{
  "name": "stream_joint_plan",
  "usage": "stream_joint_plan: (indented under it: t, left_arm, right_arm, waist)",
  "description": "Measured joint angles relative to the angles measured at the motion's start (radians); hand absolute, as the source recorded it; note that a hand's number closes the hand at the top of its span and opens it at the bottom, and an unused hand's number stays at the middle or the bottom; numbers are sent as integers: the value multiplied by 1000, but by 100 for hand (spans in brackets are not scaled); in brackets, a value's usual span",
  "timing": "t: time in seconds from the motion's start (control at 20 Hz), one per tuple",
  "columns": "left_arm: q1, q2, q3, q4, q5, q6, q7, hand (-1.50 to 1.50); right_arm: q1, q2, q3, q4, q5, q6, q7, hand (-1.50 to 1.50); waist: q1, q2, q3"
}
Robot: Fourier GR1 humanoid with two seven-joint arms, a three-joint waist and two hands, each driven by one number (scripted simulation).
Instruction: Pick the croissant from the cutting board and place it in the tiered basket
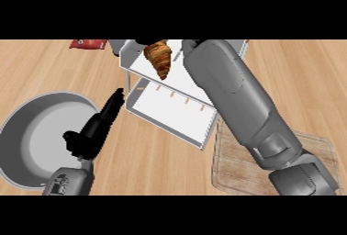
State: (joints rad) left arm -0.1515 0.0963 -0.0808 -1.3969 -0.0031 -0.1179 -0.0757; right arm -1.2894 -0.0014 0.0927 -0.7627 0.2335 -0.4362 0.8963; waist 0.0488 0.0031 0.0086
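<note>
**Croissant at the basket, release pending**

At the far left a grey pan (41, 137) lies on the counter (156, 160). Over its right rim the left hand (95, 131) stands at rest, fingers straight and close together, pointing up and holding nothing.

Right of it is the tiered basket (173, 114), a white two-level rack seen from above. The croissant (159, 58) shows over the upper tier near the top of the view, tip pointing down. Whether it already rests on the tier or hangs above it I cannot tell.

The right forearm (234, 101) crosses the view from lower right up to the basket's top corner. The right hand itself is hidden at the frame's edge, so its fingers cannot be judged. Under the arm the cutting board (237, 170) lies bare at lower right. A red packet (88, 43) shows at top left.

The placing step looks to be in hand. The next move probably calls for settling the croissant onto the tier, letting go, and drawing the arm back without nudging the basket.
</note>
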Motion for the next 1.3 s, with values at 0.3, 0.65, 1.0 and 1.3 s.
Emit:
stream_joint_plan:
  t: [0.3, 0.65, 1.0, 1.3]
  left_arm:
    - [24, 7, 15, -18, 7, -3, 4, 0]
    - [61, 16, 43, -33, 13, 7, 6, 0]
    - [101, 22, 63, -51, 17, 15, 6, 0]
    - [130, 22, 74, -67, 16, 21, -9, 0]
  right_arm:
    - [-7, -13, 22, 2, 20, -151, -25, -150]
    - [17, -126, 53, -32, 211, -300, 25, -150]
    - [200, -274, 0, -311, 251, -356, 29, -150]
    - [458, -407, -51, -646, 193, -313, 60, -150]
  waist:
    - [-24, -6, -1]
    - [-72, -20, 0]
    - [-116, -32, 3]
    - [-143, -36, 4]
